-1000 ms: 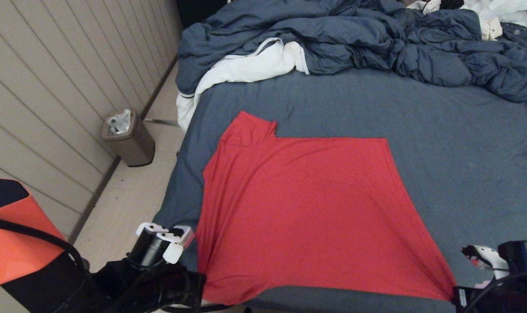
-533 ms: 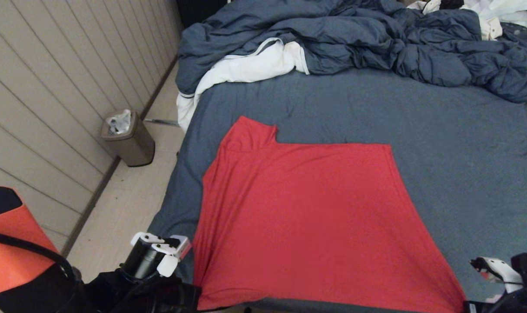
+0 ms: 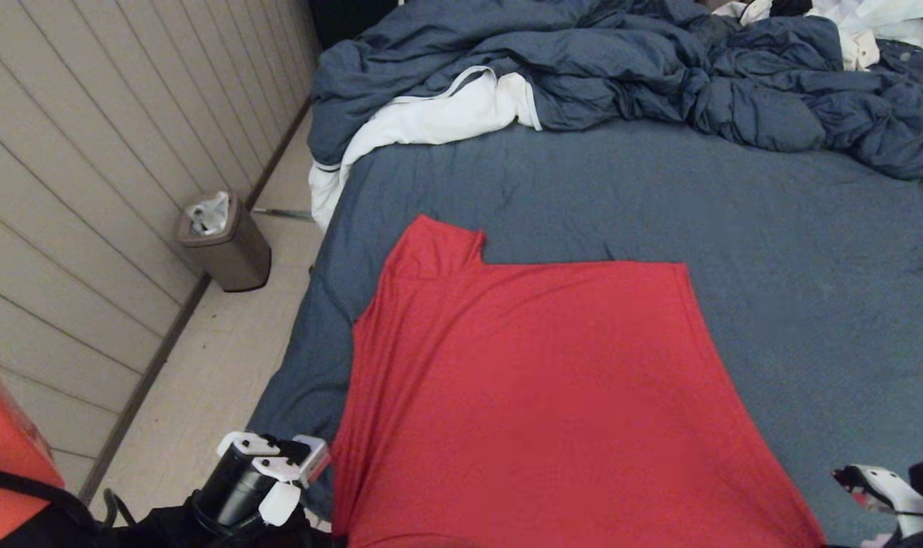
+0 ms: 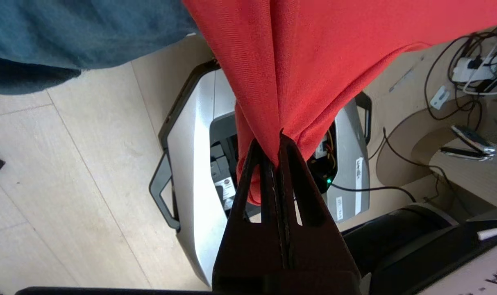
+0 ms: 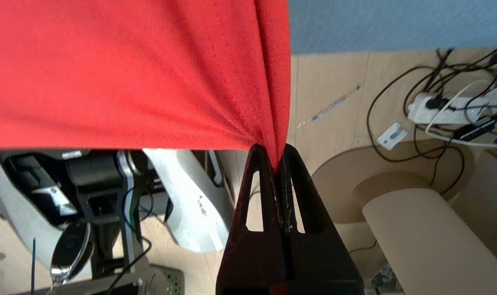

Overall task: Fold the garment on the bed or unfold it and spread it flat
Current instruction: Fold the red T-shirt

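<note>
The red garment (image 3: 537, 396) lies plain side up on the bed (image 3: 735, 205), stretched toward the near edge, one sleeve (image 3: 431, 243) pointing to the far left. Its near corners hang past the bed's edge. My left gripper (image 4: 271, 141) is shut on the bunched near-left corner of the garment (image 4: 297, 61), below the bed's level over the floor. My right gripper (image 5: 275, 153) is shut on the near-right corner of the garment (image 5: 129, 69). In the head view only the two wrists show, the left wrist (image 3: 267, 476) and the right wrist (image 3: 883, 491); their fingers are hidden.
A rumpled blue duvet (image 3: 621, 68) and a white cloth (image 3: 431, 118) are heaped at the bed's far end. A small bin (image 3: 225, 240) stands on the floor by the panelled wall. My base (image 4: 199, 164), cables (image 5: 449, 106) and a cardboard roll (image 5: 428, 233) lie below the grippers.
Both grippers have drawn back toward me, dragging the garment nearer; its near edge now runs off the bottom of the head view.
</note>
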{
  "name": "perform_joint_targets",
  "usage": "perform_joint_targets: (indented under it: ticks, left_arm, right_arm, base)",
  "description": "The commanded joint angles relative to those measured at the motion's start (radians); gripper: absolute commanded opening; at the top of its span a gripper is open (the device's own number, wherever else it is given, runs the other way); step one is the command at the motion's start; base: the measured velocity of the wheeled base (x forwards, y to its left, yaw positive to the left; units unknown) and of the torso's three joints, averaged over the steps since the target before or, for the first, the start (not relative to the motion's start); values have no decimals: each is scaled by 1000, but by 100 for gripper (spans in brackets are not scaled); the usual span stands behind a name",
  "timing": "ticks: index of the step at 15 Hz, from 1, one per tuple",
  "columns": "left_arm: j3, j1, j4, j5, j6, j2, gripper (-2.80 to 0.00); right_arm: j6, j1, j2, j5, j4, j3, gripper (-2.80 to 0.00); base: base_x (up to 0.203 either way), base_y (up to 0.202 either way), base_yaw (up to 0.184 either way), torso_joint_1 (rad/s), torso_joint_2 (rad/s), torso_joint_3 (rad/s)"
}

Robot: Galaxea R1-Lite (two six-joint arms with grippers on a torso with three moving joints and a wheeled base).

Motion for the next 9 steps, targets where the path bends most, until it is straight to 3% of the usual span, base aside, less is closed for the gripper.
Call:
perform_joint_targets:
  ticks: [1, 4, 9]
  left_arm:
    - [-20, 4, 9, 0, -1, -49, -280]
    - [-81, 32, 69, -2, 4, -61, -280]
    - [-260, 90, 203, -28, 32, -11, -280]
  right_arm:
    - [-1, -1, -19, 2, 4, -42, -280]
    - [0, 4, -15, 2, 23, -111, -280]
    - [15, 20, -4, 8, 221, -311, -280]
  base:
    - [0, 0, 0, 0, 0, 0]
    - [0, 0, 0, 0, 0, 0]
    - [0, 0, 0, 0, 0, 0]
